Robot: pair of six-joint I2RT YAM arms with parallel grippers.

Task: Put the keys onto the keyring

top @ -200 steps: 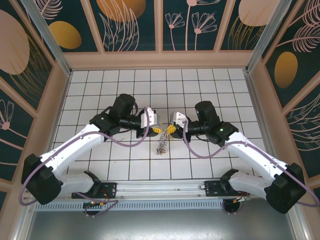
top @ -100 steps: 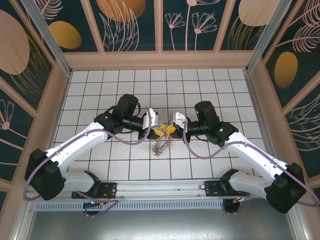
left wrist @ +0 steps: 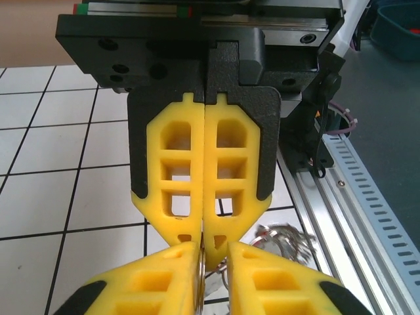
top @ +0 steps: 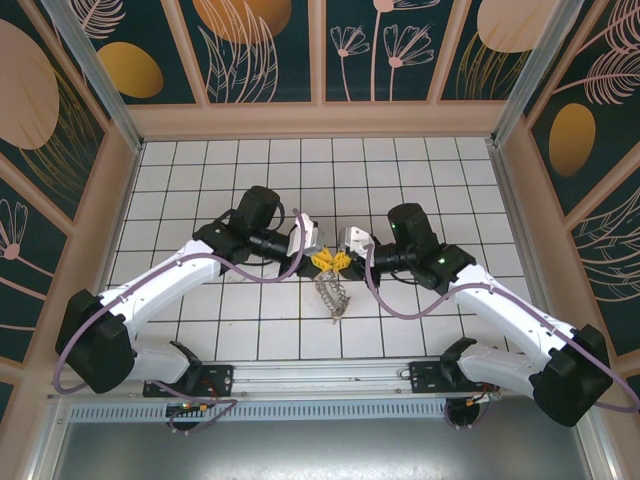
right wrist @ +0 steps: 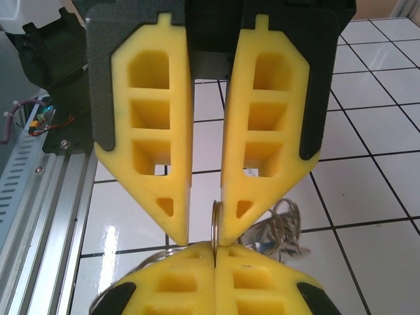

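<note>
The keyring (right wrist: 216, 220) is held up off the white tiled table (top: 200, 170) at the middle of the workspace. Its thin grey rim stands edge-on just where the two sets of yellow fingertips meet. The fringe of keys (top: 333, 296) and small metal pieces trails from it toward five o'clock in the overhead view. Their coloured tags are too small to tell apart. The right gripper (right wrist: 215, 252) comes in from three o'clock with its fingers pressed flat together, and the rim comes straight out of the seam between them. It appears to be pinching the ring, probably to keep it steady and upright so the other arm can work on it. The left gripper (right wrist: 203, 230) faces it tip to tip from nine o'clock. Its jaws stand narrowly apart astride the same rim, which lies against one pad with a sliver of gap to the other. I judge this a grip about to form rather than one already made. Having both arms on one ring suggests the aim is to part or brace its coil so a key can be threaded on. With so thin a rim, it could slip sideways out of either pinch.
</note>
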